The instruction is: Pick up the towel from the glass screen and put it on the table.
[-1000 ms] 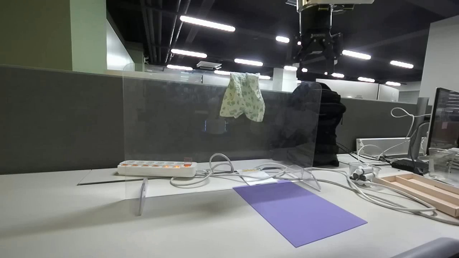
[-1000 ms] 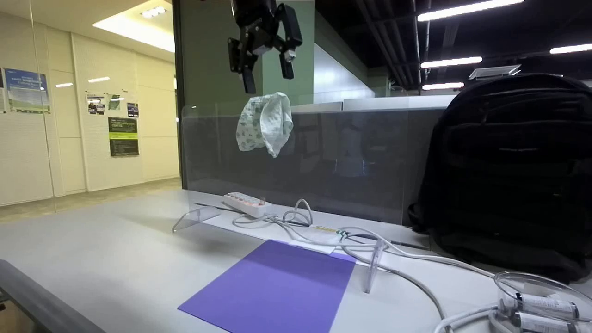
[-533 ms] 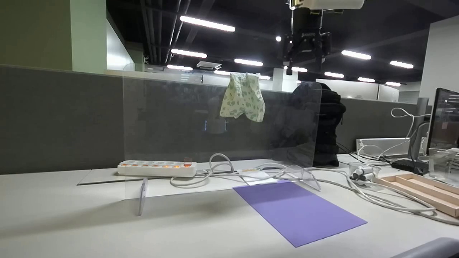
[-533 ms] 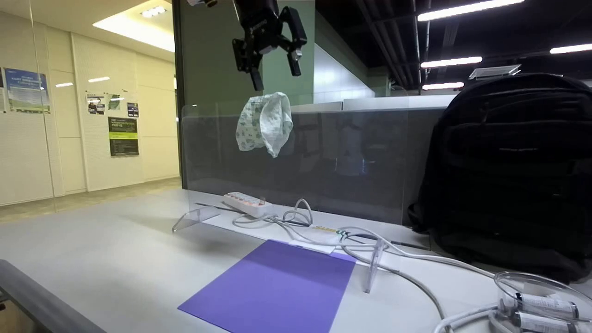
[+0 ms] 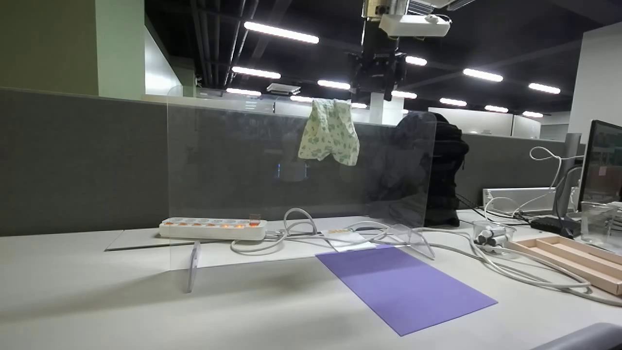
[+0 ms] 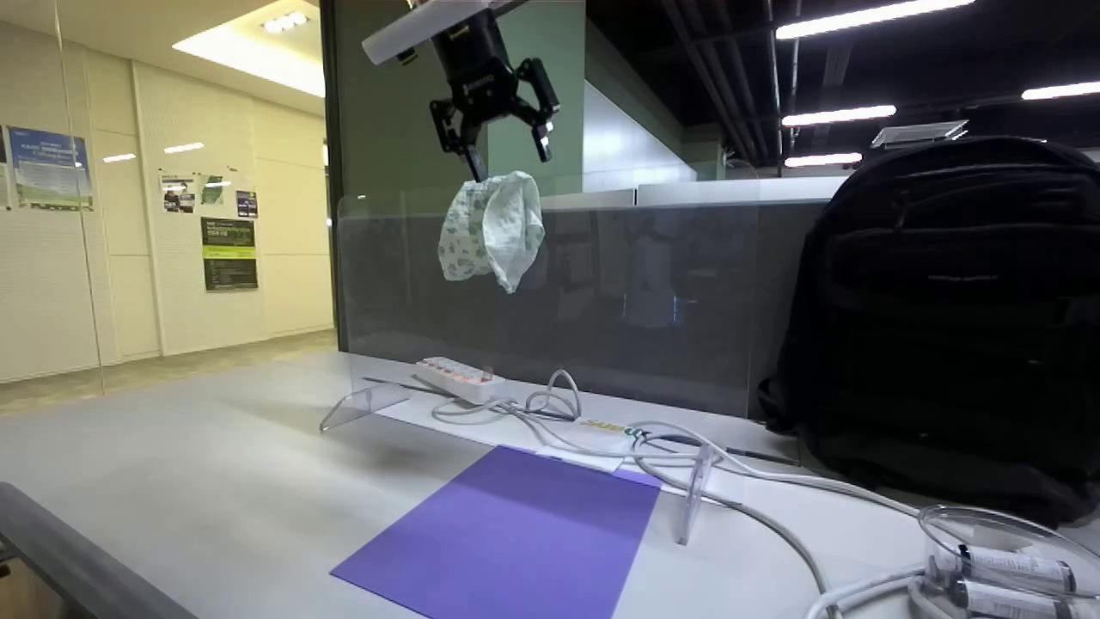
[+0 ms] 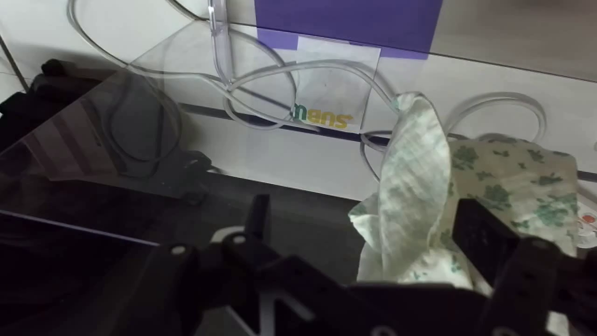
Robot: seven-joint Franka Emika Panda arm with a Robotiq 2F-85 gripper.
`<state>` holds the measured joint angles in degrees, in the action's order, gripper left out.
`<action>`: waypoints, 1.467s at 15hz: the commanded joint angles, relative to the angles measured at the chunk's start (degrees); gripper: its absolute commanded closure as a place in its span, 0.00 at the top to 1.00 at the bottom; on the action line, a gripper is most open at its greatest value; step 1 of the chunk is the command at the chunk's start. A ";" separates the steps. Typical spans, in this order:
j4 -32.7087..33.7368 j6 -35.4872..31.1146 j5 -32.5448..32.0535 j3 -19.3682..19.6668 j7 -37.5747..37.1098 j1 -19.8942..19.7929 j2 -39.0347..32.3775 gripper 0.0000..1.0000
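Evidently ungrasped, the towel (image 5: pixel 329 132) hangs on the glass screen (image 5: pixel 233 160) near parted, empty jaws. Gripping remains, then placing on the tabletop (image 5: pixel 252 311) at the towel's six o'clock.

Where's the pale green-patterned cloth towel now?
In both exterior views, the towel drapes over the top edge of the clear upright screen, below the open black hand; in the wrist view, it's right of centre.

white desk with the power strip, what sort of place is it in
Most likely an open-plan office: a monitor at the desk, a grey partition behind it, and strip lights overhead.
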<state>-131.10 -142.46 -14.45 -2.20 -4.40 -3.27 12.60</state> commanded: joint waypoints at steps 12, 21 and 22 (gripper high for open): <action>3.14 -3.70 12.83 1.47 14.39 3.89 -4.63 0.25; -0.19 7.94 6.77 0.64 13.22 3.22 -0.92 0.01; -0.70 10.22 5.40 0.46 13.08 3.22 -0.62 0.01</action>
<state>-129.76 -137.80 -5.60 -1.40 10.05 -0.19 9.52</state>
